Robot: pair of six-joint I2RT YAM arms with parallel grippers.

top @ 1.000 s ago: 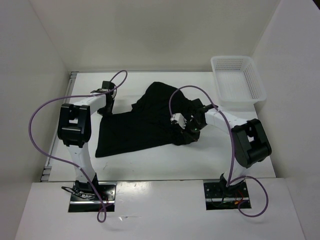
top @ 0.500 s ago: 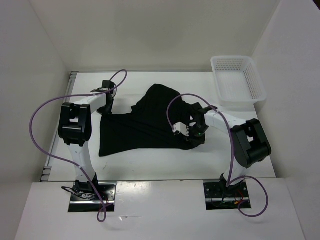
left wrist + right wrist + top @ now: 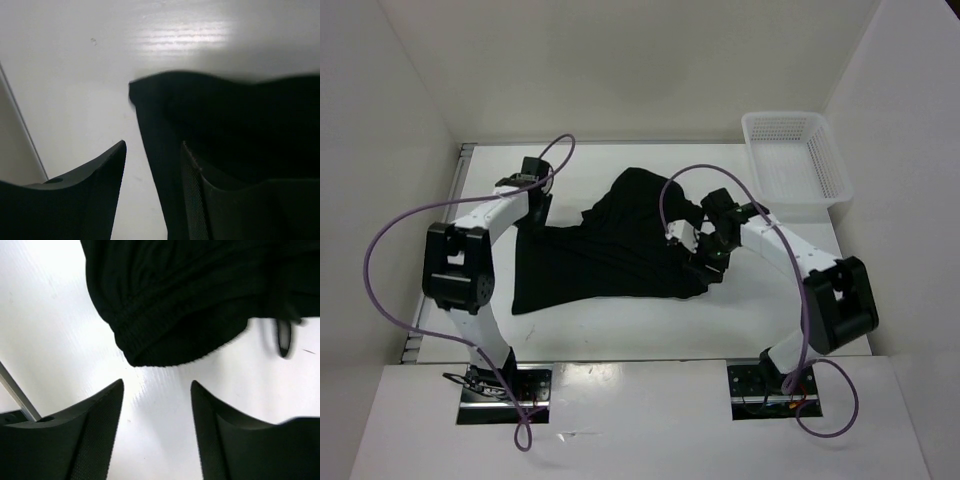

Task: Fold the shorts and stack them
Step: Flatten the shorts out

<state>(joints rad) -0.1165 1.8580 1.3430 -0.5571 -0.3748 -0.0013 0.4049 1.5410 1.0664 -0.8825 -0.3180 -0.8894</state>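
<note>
Shorts [image 3: 610,255] are spread sideways between left gripper [image 3: 153,147] and right gripper [image 3: 157,385]; both are parted, gripping nothing.

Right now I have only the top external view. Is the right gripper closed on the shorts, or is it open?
Observer: Open. In its wrist view the right gripper has its jaws apart over bare table; the edge of the shorts lies just beyond the fingertips.
Operator: Where is the drawstring?
Observer: One drawstring end shows beside the fabric, outside the jaws.
Operator: And the left gripper?
Observer: The left gripper is open too; one finger is over fabric, the other over table.
</note>
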